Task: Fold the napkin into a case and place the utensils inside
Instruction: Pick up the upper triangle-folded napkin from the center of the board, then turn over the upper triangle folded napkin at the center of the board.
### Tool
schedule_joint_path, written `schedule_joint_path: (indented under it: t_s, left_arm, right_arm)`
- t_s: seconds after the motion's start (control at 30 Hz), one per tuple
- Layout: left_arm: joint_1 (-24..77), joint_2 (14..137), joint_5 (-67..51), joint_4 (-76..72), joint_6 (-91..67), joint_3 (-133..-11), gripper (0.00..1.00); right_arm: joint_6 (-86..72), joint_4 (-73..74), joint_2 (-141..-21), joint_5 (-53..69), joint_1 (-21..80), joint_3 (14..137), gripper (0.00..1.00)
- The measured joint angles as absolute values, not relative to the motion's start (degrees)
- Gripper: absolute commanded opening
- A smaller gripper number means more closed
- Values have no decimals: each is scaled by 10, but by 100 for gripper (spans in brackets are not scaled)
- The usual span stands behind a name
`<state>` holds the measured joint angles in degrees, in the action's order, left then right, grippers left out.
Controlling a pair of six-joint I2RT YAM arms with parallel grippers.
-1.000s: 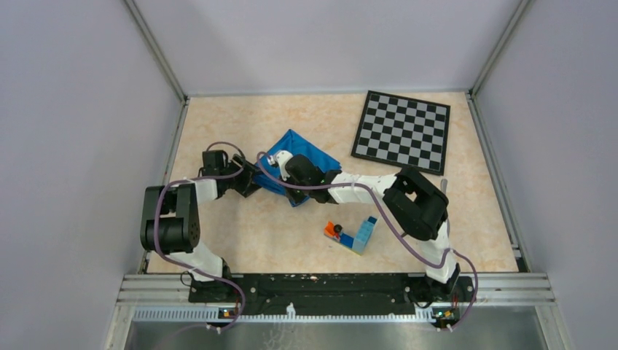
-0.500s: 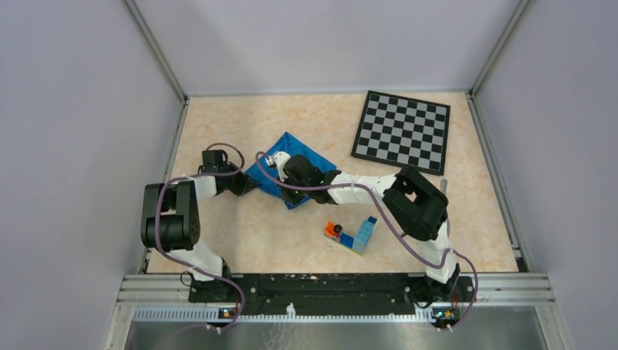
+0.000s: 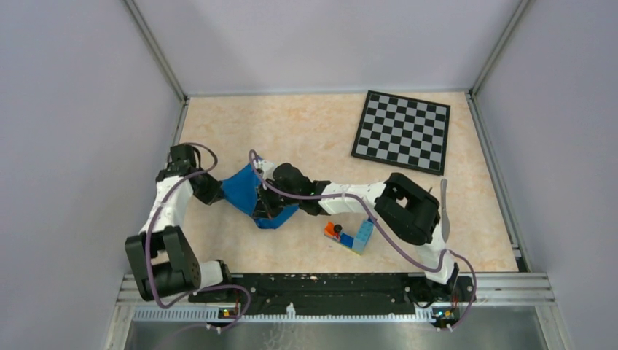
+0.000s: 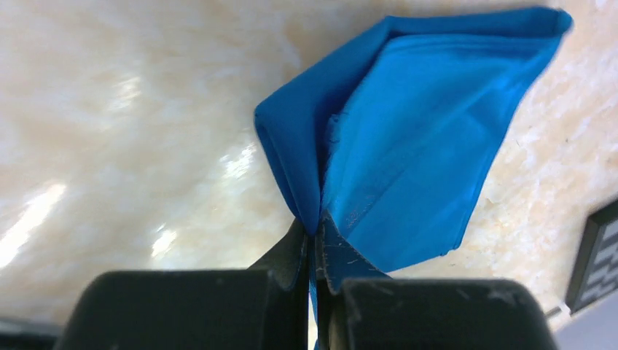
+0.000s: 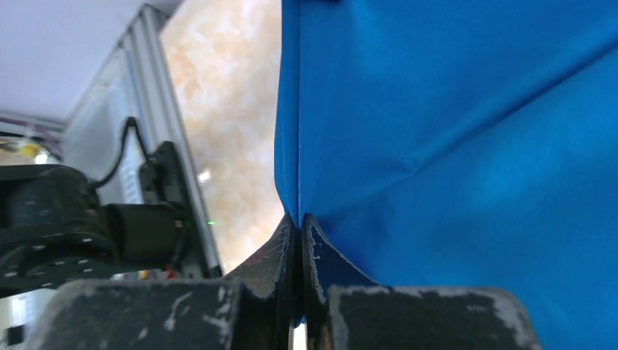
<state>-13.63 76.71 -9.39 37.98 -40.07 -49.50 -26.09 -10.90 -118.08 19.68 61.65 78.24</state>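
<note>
Napkin fabric is pinched at one corner by the left gripper, jaws pressed together. The right gripper likewise clamps a folded edge. The bunched cloth spans between both grippers, left of centre on the table. The knife lies well apart at the right.

Seen from above, the right arm's wrist covers part of the napkin. The fingertips of the right gripper are hidden beneath it, and those of the left gripper are too small to make out. In the left wrist view, the napkin's pinched edge vanishes between the fingers, and the right border cuts the chessboard down to a corner. In the right wrist view, the napkin runs off the top and right borders, and the left arm is blurred. Beside the toy-brick block, the orange-and-black piece is too small to identify.
</note>
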Motion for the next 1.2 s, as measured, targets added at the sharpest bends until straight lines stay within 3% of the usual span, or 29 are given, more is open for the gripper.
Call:
schedule_joint_path:
  t_s: [0.37, 0.6, 0.77, 0.97, 1.13, 1.2]
  left_arm:
    - [-161, 619, 98, 598, -353, -685, 0]
    - [-141, 593, 113, 625, -282, -770, 0]
    - [3, 754, 146, 613, -277, -771, 0]
    - [117, 1068, 149, 559, -292, -813, 0]
    - [194, 1190, 149, 560, -294, -913, 0]
    - [218, 1211, 145, 556, -290, -951, 0]
  right_arm:
    - [-410, -212, -1222, 286, 672, 910, 0]
    - [-588, -436, -1234, 317, 675, 891, 0]
    - [-681, -556, -1268, 322, 629, 780, 0]
    - [-700, -588, -1304, 322, 557, 650, 0]
    - [-678, -599, -1303, 321, 507, 575, 1]
    - [-665, -600, -1291, 318, 489, 555, 9]
